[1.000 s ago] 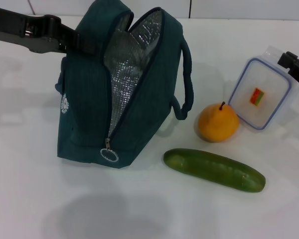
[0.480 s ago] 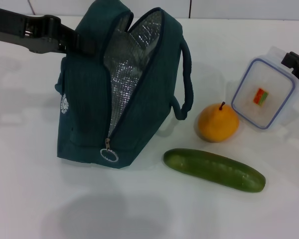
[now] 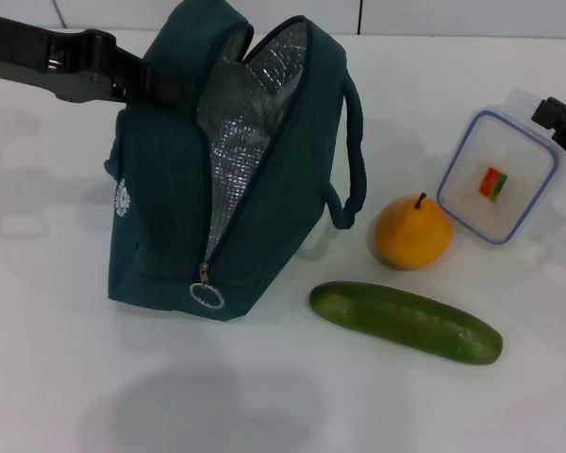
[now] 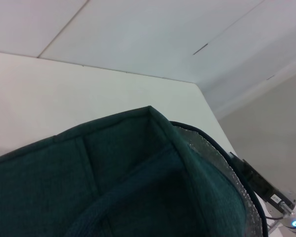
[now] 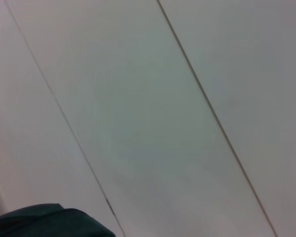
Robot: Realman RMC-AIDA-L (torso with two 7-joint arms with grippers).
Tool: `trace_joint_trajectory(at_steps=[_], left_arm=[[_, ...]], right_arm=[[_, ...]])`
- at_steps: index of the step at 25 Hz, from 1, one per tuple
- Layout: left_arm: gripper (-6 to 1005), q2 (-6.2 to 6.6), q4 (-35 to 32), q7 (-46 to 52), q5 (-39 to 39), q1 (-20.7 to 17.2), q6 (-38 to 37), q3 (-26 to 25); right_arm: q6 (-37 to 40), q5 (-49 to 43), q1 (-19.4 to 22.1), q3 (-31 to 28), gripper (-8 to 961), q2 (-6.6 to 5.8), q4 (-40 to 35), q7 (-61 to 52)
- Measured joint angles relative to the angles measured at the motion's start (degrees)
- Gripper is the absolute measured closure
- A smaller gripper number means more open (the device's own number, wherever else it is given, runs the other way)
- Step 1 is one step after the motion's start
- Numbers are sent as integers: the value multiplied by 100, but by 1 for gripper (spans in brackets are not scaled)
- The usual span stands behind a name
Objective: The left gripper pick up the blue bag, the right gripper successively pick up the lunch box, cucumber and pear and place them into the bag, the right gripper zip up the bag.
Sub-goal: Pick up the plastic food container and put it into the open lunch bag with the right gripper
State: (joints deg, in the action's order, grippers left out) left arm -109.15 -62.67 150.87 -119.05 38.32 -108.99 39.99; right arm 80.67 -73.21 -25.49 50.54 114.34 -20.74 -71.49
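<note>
Worktop (image 3: pixel 66 377): plain white, fills pretty much the whole head view, everything sits on it.
Blue bag (image 3: pixel 160 189): upright, left of centre, zip wide open with silver foil lining on show; ring pull hanging low at the front; one loop handle sticking out on the side toward the pear. Teal top edge also fills the lower half of the left wrist view (image 4: pixel 138 168), and a scrap of it peeks into the lower left of the right wrist view (image 5: pixel 44 222).
Cucumber (image 3: pixel 406 322): lying flat, lower right, slanting down to the right, just below the pear, apart from the bag.
Lunch box (image 3: pixel 498 176): right side, tipped up so the blue-rimmed lid with its little sticker faces the camera, near the pear, touching or not is hard to call.
Pear (image 3: pixel 412 232): between bag and lunch box, stem up.
Left pincer (image 3: pixel 156 83): upper left, tucked against the bag's top back edge; can't tell how open, tips hidden.
Right pincer (image 3: pixel 558 115): right edge, at the lunch box's upper corner; closed on it.
</note>
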Motion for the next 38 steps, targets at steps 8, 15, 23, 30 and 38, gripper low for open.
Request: trace_joint_trajectory(at_steps=[8,15,23,30,38], left_arm=[[961,-1,0,-14,-5,0,0,0],[962,-1,0,-14,-5,0,1,0],[960,-1,0,-14,-5,0,1,0],[961,-4,0,-6,-4,2,1,0],[962,-33,0,-7,-4,27,1,0]], right_arm=[[66,64,5,-1,865,4,2,13],[256,282,19,-20,865,-5,-7,25],[358,533,25,-85,865,-43,32,-32],[505,764,-48,-91,865,-112,-36,-363],[569,926,-430,-142,865,-178,-83,-764]])
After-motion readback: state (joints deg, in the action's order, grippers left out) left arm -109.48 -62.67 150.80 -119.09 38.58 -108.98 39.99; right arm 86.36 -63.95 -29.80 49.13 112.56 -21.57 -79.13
